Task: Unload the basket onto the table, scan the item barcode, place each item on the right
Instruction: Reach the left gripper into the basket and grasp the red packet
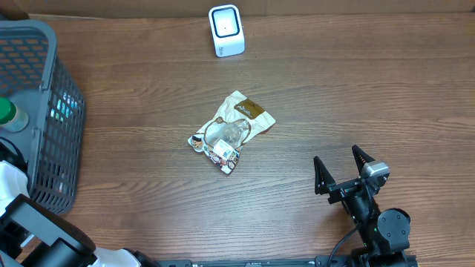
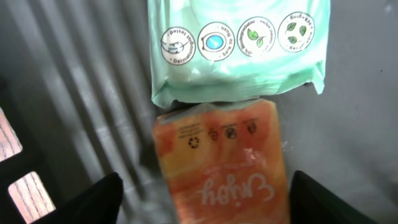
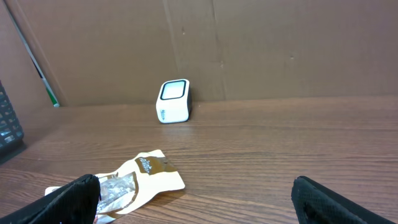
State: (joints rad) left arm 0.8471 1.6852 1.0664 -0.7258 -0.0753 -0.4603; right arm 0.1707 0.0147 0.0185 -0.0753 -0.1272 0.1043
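In the left wrist view my left gripper [image 2: 205, 193] is open, pointing down into the grey basket [image 2: 74, 93]. Its dark fingers [image 2: 99, 199] straddle an orange packet [image 2: 221, 162] without closing on it. A mint-green wipes pack [image 2: 236, 46] lies just beyond the packet. The white barcode scanner [image 1: 226, 30] stands at the table's far edge and shows in the right wrist view too, scanner [image 3: 173, 101]. A cream and brown snack pouch [image 1: 231, 132] lies mid-table. My right gripper [image 1: 343, 169] hovers open and holds nothing at the front right, facing the pouch [image 3: 134, 180].
The grey mesh basket [image 1: 44, 111] fills the left edge of the table, with a green-capped bottle [image 1: 6, 113] inside. The left arm's base [image 1: 37, 230] sits at the front left corner. A cardboard wall [image 3: 249, 50] backs the table.
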